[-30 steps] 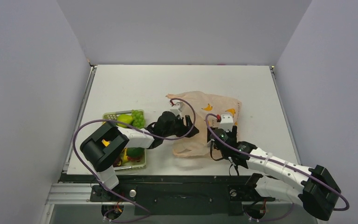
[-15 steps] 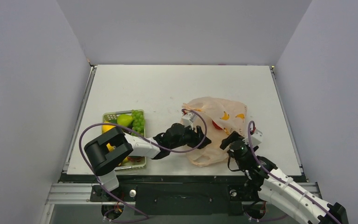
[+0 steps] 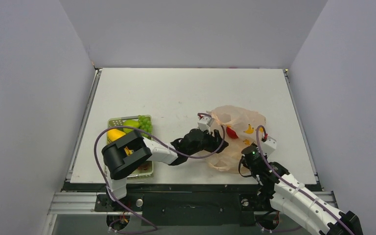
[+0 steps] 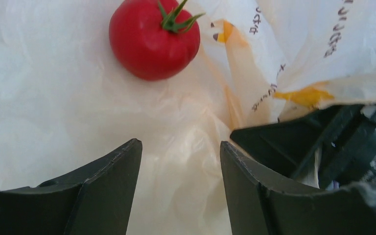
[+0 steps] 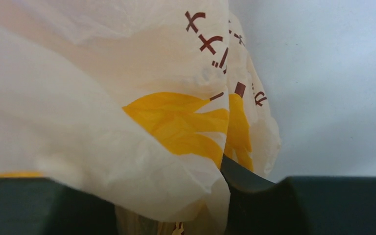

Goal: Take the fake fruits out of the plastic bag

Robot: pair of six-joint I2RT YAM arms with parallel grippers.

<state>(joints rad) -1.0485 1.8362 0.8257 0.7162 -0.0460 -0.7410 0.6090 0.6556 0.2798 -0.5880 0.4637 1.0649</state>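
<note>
The peach plastic bag (image 3: 242, 117) with yellow banana prints lies crumpled at the table's right front. A red fake fruit (image 3: 231, 132) with a green stem lies inside it, and shows plainly in the left wrist view (image 4: 154, 36) on the bag's lining (image 4: 54, 112). My left gripper (image 3: 221, 142) is open and empty inside the bag's mouth (image 4: 178, 147), a short way from the red fruit. My right gripper (image 3: 245, 155) is shut on a bunched fold of the bag (image 5: 103, 122) at its near edge (image 5: 171, 215). The plastic drapes over its fingers.
A light green lattice basket (image 3: 149, 169) stands at the front left under the left arm. It holds green grapes (image 3: 145, 125), a green pear-like fruit (image 3: 131, 123) and a yellow fruit (image 3: 115, 133). The right gripper's black body (image 4: 323, 142) sits close beside my left fingers.
The bag has been dragged right and bunched up by the right gripper. The left gripper has followed rightward into its mouth. The red fruit now shows inside.
</note>
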